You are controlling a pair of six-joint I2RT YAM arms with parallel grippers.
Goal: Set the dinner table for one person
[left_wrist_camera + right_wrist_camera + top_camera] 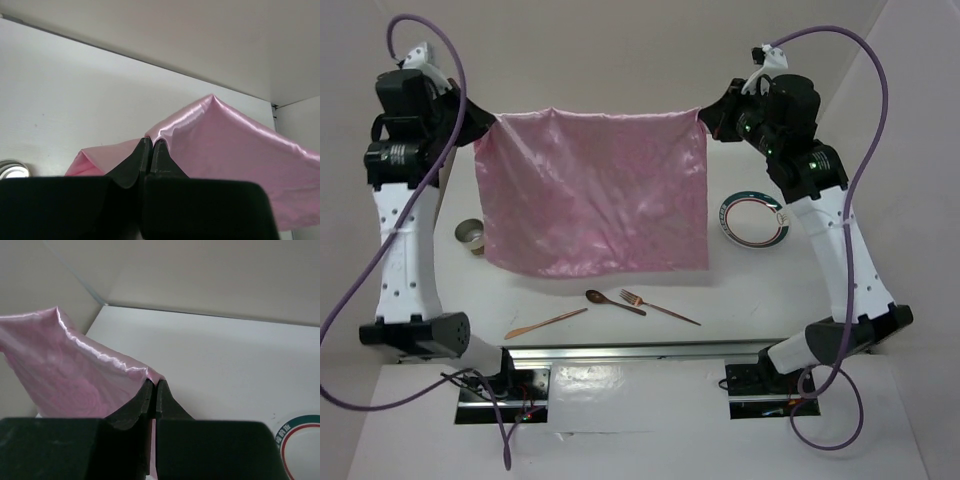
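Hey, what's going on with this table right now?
The two arms hold a pink cloth up between them. The left gripper is shut on one top corner and the right gripper on the other, so it hangs spread over the middle of the dinner table. A plate lies to the right and a small metal cup to the left. A spoon, fork and knife lie near the front, not yet arranged.

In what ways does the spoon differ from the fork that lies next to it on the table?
The spoon looks darker brown; the fork looks lighter, coppery. The spoon ends in a rounded bowl, the fork in tines. The fork is longer than the spoon. Both lie flat on the white table, heads toward the far left.
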